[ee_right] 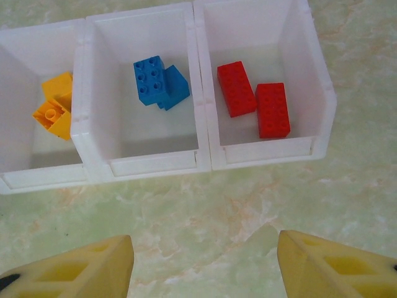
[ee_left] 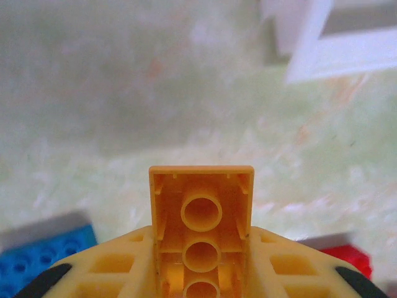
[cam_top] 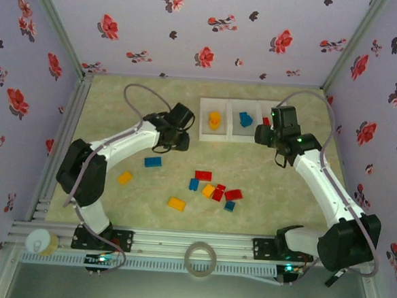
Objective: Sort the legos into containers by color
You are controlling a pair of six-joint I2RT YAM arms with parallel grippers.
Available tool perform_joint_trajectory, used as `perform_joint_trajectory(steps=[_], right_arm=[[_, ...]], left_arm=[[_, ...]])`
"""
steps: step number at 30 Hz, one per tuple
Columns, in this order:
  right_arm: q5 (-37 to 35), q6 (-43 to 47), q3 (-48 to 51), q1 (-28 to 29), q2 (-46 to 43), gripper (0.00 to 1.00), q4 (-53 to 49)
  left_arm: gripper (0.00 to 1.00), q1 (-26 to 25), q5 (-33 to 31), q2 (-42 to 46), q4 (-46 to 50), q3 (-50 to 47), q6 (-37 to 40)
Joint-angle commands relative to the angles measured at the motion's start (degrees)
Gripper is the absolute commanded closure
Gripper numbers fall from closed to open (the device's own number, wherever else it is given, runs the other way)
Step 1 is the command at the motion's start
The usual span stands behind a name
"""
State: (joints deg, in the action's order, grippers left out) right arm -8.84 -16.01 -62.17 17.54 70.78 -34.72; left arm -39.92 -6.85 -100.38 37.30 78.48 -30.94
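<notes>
Left gripper (ee_left: 200,276): clamped on orange-yellow brick (ee_left: 201,183), long axis along fingers. Tray (cam_top: 230,139): just to its right, yellow compartment (cam_top: 202,118) at nearest end. Right gripper (ee_right: 205,261): jaws apart, empty, facing tray.

In the left wrist view the white tray (ee_left: 329,49) is blurred and cut off at the top; overhead, the right arm (cam_top: 313,167) hides most of its right compartment (cam_top: 264,111).
</notes>
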Motion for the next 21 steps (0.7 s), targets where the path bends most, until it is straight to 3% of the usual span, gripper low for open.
perform_joint_trajectory(steps=[1,14,21], right_arm=[[-0.3,-1.6,1.2,0.3,-2.8,0.37,-1.8],[0.2,-2.2,3.7,0.3,-7.9,0.37,-3.9],[0.3,-2.8,4.9,0.4,-8.6,0.37,-4.1]], left_arm=[[0.68,-0.3,-1.1,-4.7,2.4,8.8,3.9],[0.68,0.9,-1.4,-29.3,12.5,45.7,8.7],[0.68,1.3,-1.6,-37.9,13.6,58.7,8.7]])
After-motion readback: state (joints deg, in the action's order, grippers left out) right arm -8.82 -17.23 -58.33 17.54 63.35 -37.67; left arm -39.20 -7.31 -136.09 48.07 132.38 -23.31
